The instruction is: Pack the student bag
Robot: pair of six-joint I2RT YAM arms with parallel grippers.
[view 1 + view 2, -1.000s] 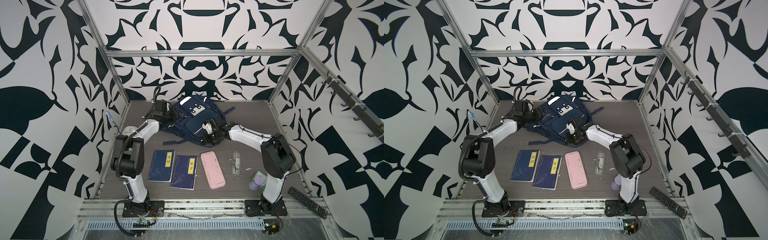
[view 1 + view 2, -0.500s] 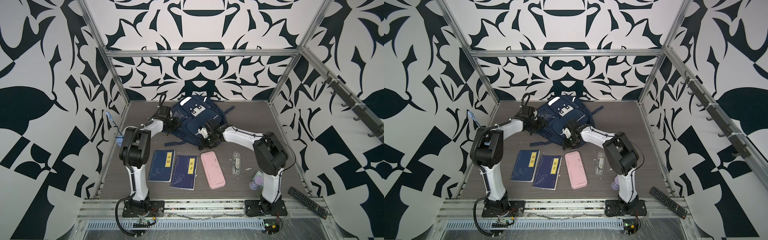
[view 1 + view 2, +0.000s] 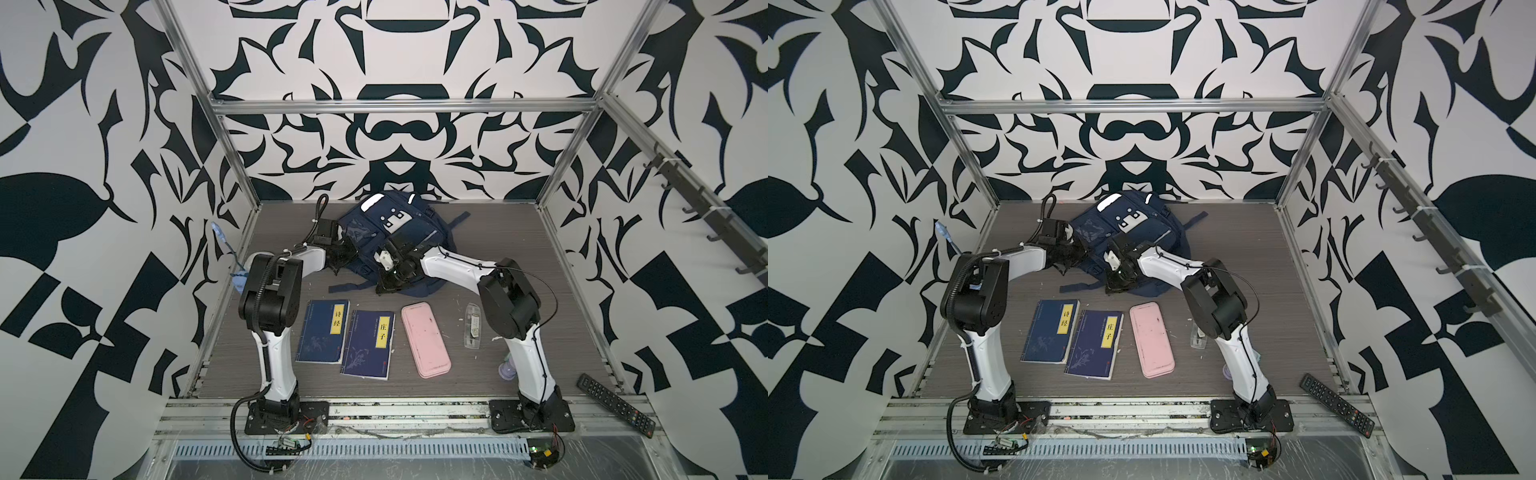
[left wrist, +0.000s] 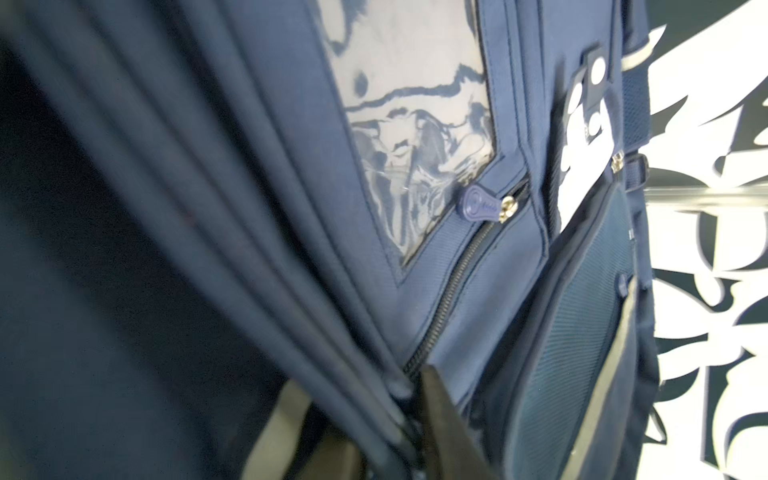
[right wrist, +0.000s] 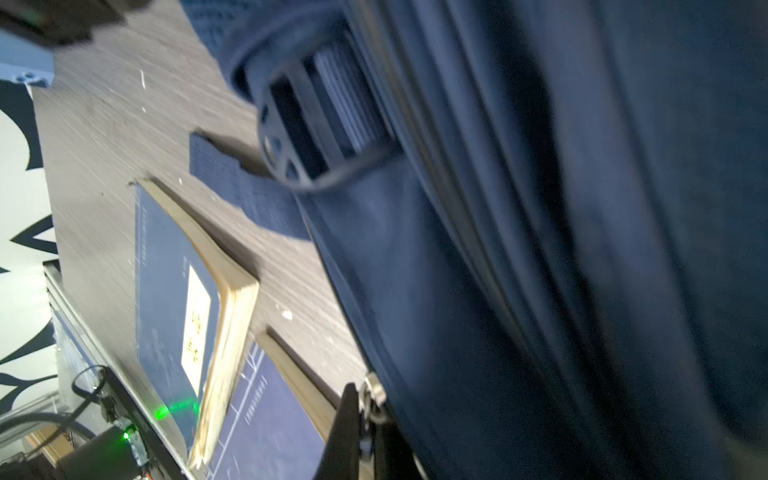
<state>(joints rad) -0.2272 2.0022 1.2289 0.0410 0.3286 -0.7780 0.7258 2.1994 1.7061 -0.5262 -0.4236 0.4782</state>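
Left wrist: left tool [image 4: 361,401] now pinches student bag [image 4: 266,174], right tool [image 5: 368,419] still does.

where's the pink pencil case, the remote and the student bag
pink pencil case [image 3: 426,340] in a top view, lid middle
remote [image 3: 617,405] in a top view, keypad middle
student bag [image 3: 395,218] in a top view, white-grey patch

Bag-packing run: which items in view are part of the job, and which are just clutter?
Job:
- student bag
- blue book nearest the left arm
- second blue book
- pink case
- small clear case, probably

Lying about:
- black remote, on the front rail, off the table
- blue scrap at the frame post
- lilac object behind the right arm's base: half hidden, unclear
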